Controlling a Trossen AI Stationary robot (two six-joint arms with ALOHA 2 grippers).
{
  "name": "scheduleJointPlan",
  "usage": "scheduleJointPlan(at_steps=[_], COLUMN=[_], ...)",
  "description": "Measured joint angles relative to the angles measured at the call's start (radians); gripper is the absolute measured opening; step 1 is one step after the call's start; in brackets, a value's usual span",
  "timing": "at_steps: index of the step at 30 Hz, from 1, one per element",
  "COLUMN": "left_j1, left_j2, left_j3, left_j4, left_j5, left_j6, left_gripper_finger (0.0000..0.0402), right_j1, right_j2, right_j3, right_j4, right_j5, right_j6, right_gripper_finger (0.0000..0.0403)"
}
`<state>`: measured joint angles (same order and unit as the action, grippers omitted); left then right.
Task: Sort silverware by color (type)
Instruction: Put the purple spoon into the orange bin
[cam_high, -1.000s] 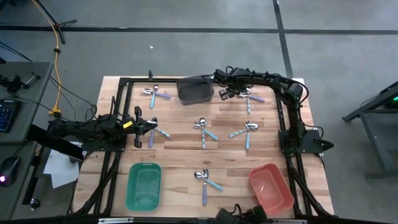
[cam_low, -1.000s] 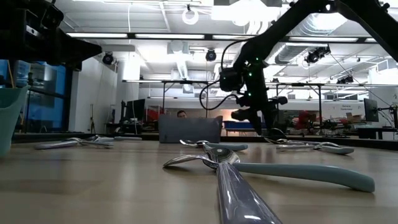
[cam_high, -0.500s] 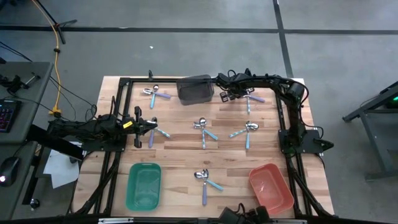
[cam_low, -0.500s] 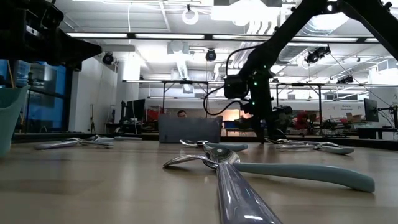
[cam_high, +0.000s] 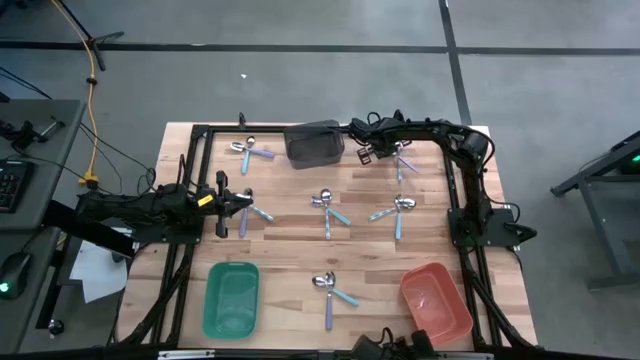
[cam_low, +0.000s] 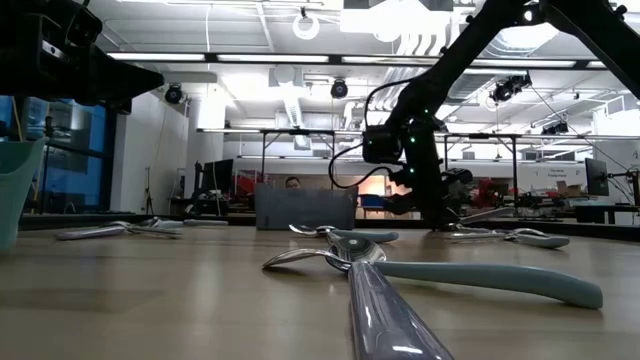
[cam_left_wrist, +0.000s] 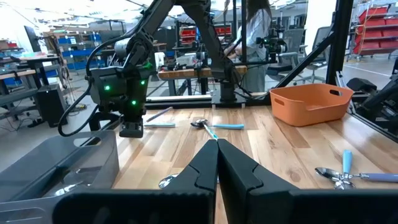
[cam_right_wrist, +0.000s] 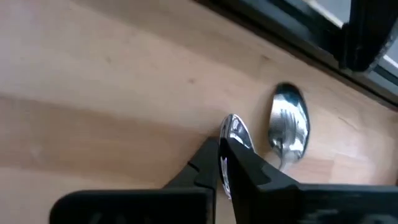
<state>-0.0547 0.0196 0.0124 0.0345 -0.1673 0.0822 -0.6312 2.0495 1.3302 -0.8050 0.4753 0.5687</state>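
Silverware spoon (cam_right_wrist: 235, 138) sat pinched in my right gripper (cam_right_wrist: 222, 163), upper right of the frame, for binning; left gripper (cam_left_wrist: 217, 163) waited pressed together.

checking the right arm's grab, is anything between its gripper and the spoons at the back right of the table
Nothing visible stands between them. The right gripper is down at the wooden table, its fingers closed around a shiny metal spoon. A second metal spoon bowl lies just beside it, apart. The dark grey plastic bin sits off to one side.
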Motion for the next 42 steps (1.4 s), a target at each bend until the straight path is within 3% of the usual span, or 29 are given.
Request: scheduleJointPlan(at_steps=[13, 26, 33, 42], left_j1=[0.000, 0.000, 0.000, 0.000], left_j2=[0.000, 0.000, 0.000, 0.014], left_j3=[0.000, 0.000, 0.000, 0.000], left_j4=[0.000, 0.000, 0.000, 0.000], left_j5=[0.000, 0.000, 0.000, -0.003], left_j6=[0.000, 0.000, 0.006, 0.001], left_gripper_finger=[0.0003, 0.0003, 0.0003, 0.0003], right_j1=[0.093, 0.228, 0.325, 0.491], right_j2=[0.002, 0.000, -0.007, -0.104], right_j3=[0.196, 0.536, 0.687, 0.660], right_j4=[-0.235, -0.628, -0.768, -0.767], right_j5=[0.022, -0.069, -0.174, -0.354], right_j6=[-0.008, -0.020, -0.002, 0.018], right_gripper_finger=[0.0000, 0.0000, 0.0000, 0.0000])
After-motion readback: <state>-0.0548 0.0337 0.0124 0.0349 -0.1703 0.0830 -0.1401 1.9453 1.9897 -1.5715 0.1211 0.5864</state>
